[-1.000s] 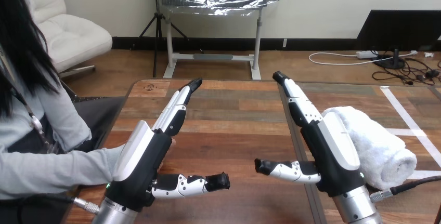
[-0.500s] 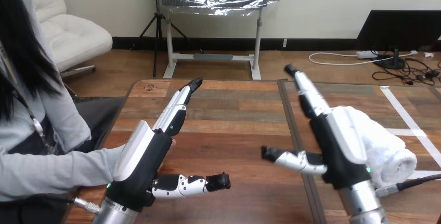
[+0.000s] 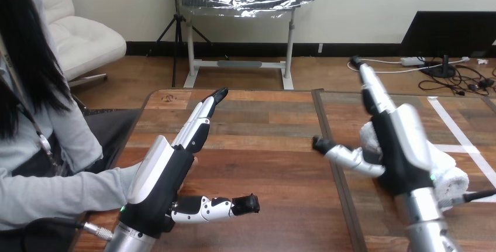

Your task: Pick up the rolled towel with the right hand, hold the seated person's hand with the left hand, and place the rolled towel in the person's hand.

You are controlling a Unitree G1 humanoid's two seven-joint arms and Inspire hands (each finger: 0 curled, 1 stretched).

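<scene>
Fingers [image 3: 374,91] straight, fluffy rolled towel [image 3: 451,173] behind (perhaps touching)

Bright, even indoor light falls across the wooden surface [image 3: 263,141], whose planks carry a soft, pale sheen to the left of the right hand [image 3: 406,147]. The white shells of that hand and of the left hand [image 3: 159,173] catch broad highlights without hard glare. The towel [image 3: 453,176] just behind the right hand shows near-white, its folds faintly shaded.
</scene>
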